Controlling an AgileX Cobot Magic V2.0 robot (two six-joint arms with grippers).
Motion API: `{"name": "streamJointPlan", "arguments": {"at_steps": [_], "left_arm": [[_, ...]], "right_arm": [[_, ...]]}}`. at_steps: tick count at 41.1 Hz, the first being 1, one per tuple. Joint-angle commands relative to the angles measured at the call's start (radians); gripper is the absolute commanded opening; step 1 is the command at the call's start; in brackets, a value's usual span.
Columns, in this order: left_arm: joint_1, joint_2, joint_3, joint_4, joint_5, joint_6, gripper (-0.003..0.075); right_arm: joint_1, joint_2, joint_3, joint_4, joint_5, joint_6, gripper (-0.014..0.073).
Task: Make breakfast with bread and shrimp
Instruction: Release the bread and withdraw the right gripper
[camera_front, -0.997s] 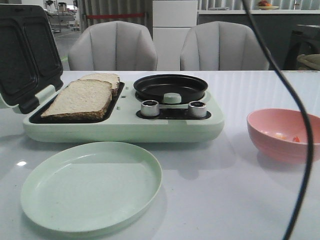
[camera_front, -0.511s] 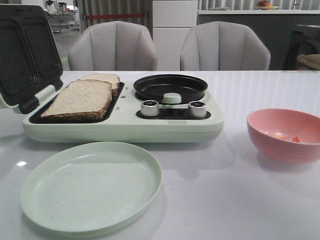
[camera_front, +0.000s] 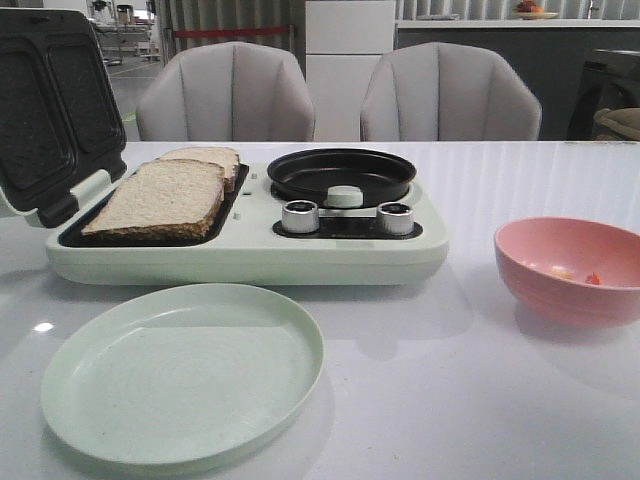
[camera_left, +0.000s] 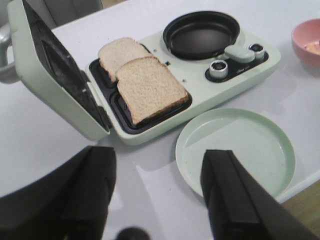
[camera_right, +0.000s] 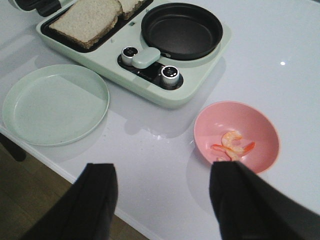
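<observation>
Both tools spread, holding nothing: left tool (camera_left: 157, 192); right tool (camera_right: 162, 200); bread (camera_front: 160, 197) on grill; shrimp (camera_right: 235, 142) in bowl (camera_right: 260, 125).

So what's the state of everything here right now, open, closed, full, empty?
Sandwich maker lid: open, tilted back.
Bread: two slices lying in the sandwich tray, overlapping.
Black pan: empty.
Green plate: empty.
Pink bowl: holds the shrimp.
Left tool: open, holding nothing.
Right tool: open, holding nothing.
</observation>
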Motion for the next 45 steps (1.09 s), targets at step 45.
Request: {"name": "streamJointPlan", "arguments": {"at_steps": [45], "left_arm": [[0.818, 0.798, -0.514, -0.594, -0.018, 0.371, 0.023]], "right_arm": [[-0.004, 0.001, -0.026, 0.0, -0.074, 0.0, 0.0517]]}}
